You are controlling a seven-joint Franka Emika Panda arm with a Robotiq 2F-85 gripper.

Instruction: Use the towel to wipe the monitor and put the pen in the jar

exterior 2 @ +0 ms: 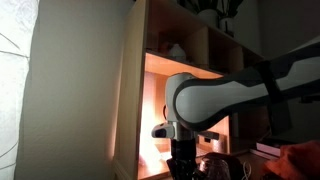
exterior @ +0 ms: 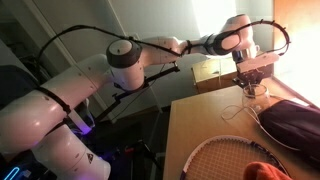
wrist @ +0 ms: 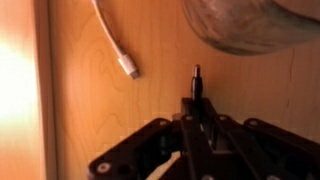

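Hand (wrist: 195,108): closed on the pen (wrist: 197,80); in the wrist view the pen's dark tip sticks out past the shut fingers, pointing at the jar.
Hand, place: in an exterior view (exterior: 246,80) it hangs low over the far end of the bench (exterior: 190,125), wrist pointing down.
Pen: held off the wood, its tip just short of the jar; not in the jar.
Jar (wrist: 250,25): clear glass, standing on the bench just ahead of the hand; only its lower curve shows in the wrist view.
Cable (wrist: 128,67): white, plug end lying on the bench beside the hand, apart from the pen.
Towel (exterior: 262,172): orange, at the bench's near edge, touching the racket (exterior: 225,155); well apart from the hand.
Pouch (exterior: 290,122): dark, between the racket and the hand's end of the bench.
Light (exterior: 300,50): glowing warm white past the bench's far end, behind the hand.
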